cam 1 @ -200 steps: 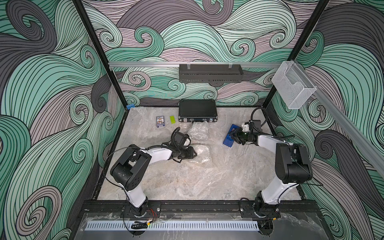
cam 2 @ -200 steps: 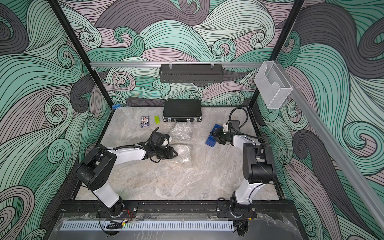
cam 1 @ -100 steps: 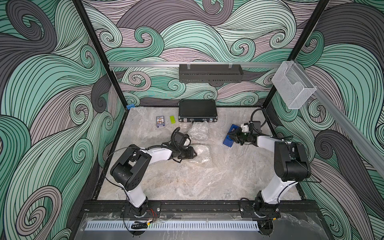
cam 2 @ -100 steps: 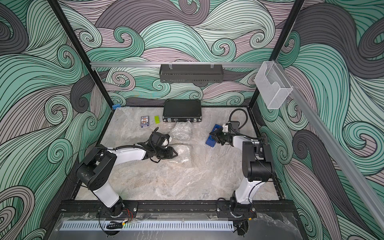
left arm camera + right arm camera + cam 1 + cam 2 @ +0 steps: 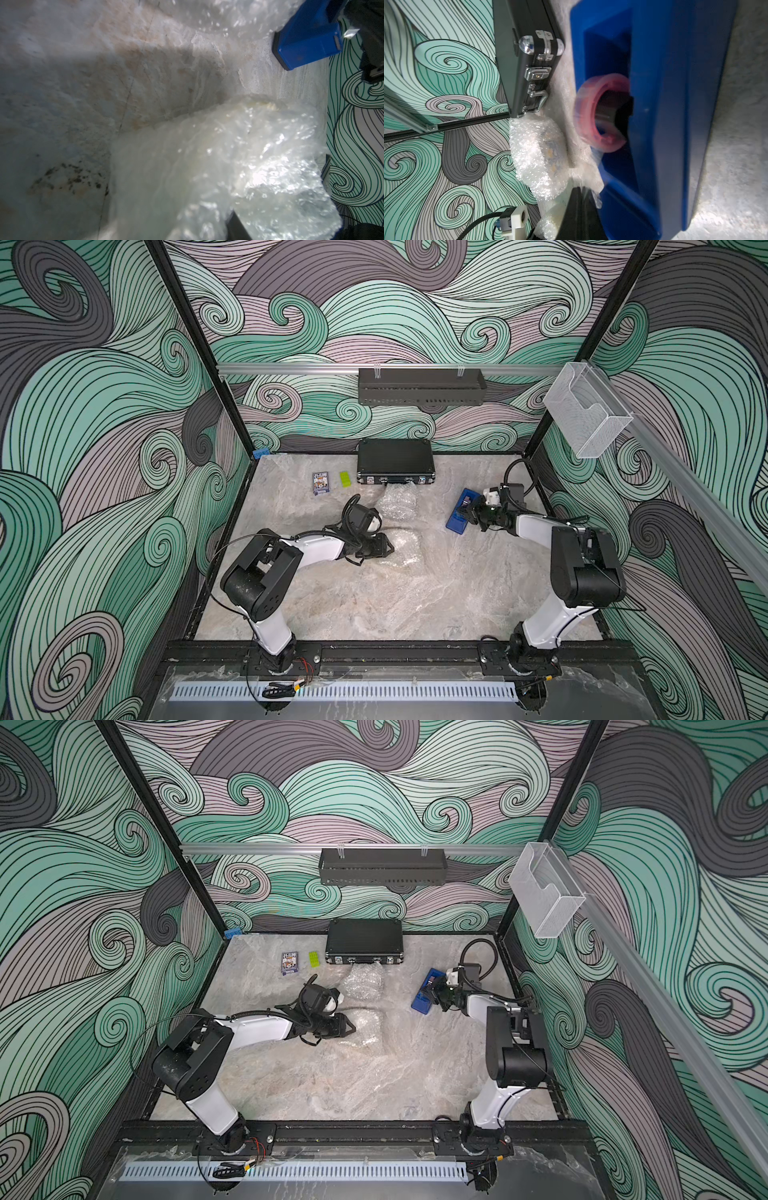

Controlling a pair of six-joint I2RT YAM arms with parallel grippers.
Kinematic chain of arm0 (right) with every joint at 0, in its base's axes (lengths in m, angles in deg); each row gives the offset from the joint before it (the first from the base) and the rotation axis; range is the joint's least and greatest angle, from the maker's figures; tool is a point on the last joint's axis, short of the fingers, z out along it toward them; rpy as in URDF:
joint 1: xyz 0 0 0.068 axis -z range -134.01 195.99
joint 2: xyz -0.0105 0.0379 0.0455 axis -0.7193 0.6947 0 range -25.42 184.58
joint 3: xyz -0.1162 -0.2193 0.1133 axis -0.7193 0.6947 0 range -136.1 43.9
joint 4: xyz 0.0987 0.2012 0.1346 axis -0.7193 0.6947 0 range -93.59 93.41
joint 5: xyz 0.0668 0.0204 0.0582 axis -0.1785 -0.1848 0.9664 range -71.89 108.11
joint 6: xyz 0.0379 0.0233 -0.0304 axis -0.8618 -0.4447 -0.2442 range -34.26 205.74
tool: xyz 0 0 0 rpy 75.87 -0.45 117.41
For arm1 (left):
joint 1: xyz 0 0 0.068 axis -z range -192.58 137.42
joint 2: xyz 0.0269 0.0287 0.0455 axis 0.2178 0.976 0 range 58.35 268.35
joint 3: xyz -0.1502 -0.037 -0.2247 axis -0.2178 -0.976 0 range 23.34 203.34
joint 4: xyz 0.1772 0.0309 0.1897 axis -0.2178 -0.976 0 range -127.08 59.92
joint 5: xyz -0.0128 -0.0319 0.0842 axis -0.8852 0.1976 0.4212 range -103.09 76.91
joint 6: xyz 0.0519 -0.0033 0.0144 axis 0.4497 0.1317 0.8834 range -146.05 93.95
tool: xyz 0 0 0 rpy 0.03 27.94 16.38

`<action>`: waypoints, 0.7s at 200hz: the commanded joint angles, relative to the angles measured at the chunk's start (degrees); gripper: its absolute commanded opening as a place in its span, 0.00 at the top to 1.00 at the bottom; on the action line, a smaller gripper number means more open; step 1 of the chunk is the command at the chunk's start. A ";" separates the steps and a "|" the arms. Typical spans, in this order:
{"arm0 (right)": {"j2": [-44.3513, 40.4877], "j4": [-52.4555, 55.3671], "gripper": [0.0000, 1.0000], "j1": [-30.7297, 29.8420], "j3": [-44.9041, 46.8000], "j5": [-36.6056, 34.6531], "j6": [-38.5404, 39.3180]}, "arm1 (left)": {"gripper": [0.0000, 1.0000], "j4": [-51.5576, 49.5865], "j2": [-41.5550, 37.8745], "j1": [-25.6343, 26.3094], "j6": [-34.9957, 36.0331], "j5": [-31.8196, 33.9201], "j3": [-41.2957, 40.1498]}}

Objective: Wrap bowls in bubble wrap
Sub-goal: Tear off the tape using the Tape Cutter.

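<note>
Two bundles of bubble wrap lie on the marble table point(image 5: 415, 593). Through the far bundle point(image 5: 399, 504) point(image 5: 537, 158) a bowl point(image 5: 552, 148) shows faintly, blue and yellow. My left gripper point(image 5: 388, 547) point(image 5: 351, 1028) is closed on the near bundle point(image 5: 407, 545) point(image 5: 239, 166); a yellowish rim glimmers inside it, and the wrap hides all but one finger point(image 5: 236, 227). At the blue tape dispenser point(image 5: 459, 512) point(image 5: 664, 104), which holds a red-cored roll point(image 5: 602, 112), my right gripper point(image 5: 468, 514) point(image 5: 580, 190) is shut on a thin clear strip of tape point(image 5: 588, 194).
A black case point(image 5: 395, 462) stands at the back wall, close behind the far bundle. A card box point(image 5: 320, 483) and a green piece point(image 5: 345, 479) lie to its left. A black shelf point(image 5: 422, 386) and a clear bin point(image 5: 586, 414) hang on the walls.
My right gripper has closed at the tape dispenser, and that arm has shifted slightly. The left arm and both bundles have not moved.
</note>
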 commanded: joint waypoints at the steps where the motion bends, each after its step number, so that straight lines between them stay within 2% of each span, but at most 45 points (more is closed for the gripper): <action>1: -5.17 -2.09 1.00 0.15 0.62 3.43 -1.48 | 0.63 -0.79 0.40 -0.40 0.93 -0.37 -0.60; 77: -16.29 0.15 1.00 -2.16 8.68 6.21 -2.76 | 0.63 -0.80 -0.18 -0.37 0.93 -0.29 -1.01; 110: -21.28 4.88 1.00 -6.17 12.43 4.24 1.76 | 0.63 -0.78 -0.20 -0.40 0.93 -0.37 -0.85; 140: -19.57 6.50 1.00 -6.94 14.92 1.71 4.81 | 0.63 -0.46 0.15 -0.40 0.82 -0.61 -0.80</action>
